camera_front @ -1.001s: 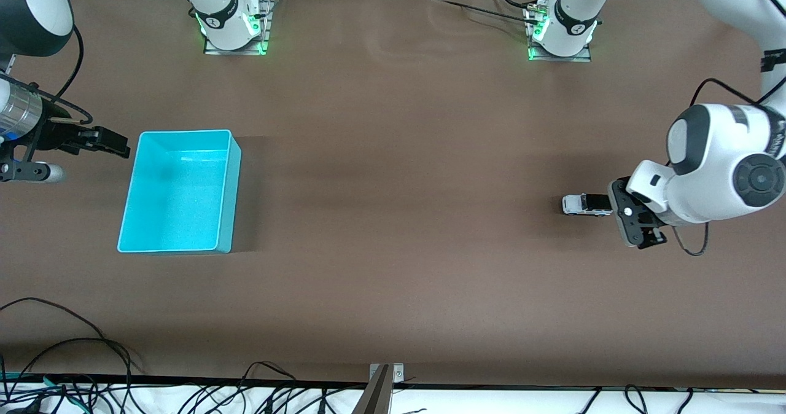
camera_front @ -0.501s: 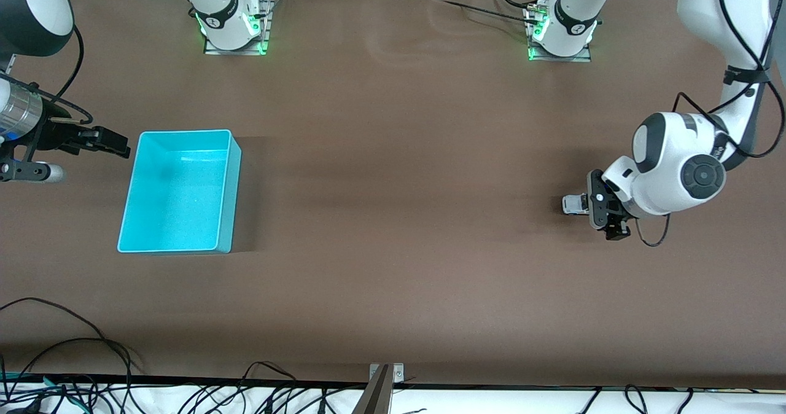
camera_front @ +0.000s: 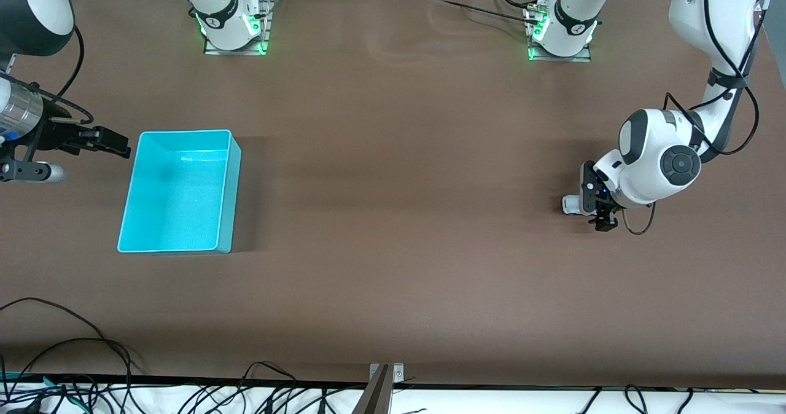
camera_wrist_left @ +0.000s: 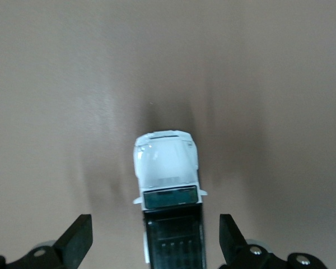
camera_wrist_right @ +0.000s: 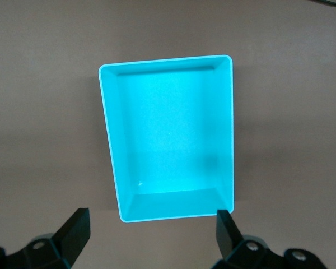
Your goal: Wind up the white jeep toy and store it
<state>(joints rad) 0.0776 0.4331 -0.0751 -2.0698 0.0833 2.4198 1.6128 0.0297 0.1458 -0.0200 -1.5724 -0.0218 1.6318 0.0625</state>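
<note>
The white jeep toy (camera_front: 570, 204) stands on the brown table near the left arm's end, with only its white nose showing past the left hand. In the left wrist view, the jeep (camera_wrist_left: 167, 165) shows its white hood, and its black ribbed rear lies between the fingers. My left gripper (camera_front: 591, 204) (camera_wrist_left: 155, 244) is open, low over the jeep's rear, one finger on each side with gaps. The turquoise bin (camera_front: 234, 187) (camera_wrist_right: 110, 151) is empty, near the right arm's end. My right gripper (camera_front: 116, 145) (camera_wrist_right: 151, 238) is open and waits beside the bin.
Both arm bases (camera_front: 233, 27) (camera_front: 562, 33) stand at the table's edge farthest from the front camera. Loose black cables (camera_front: 61, 346) and a metal bracket (camera_front: 384, 377) lie along the edge nearest it.
The left arm has swung in and its gripper has come over the jeep's rear, covering most of it. The jeep, the bin and the right arm have not moved.
</note>
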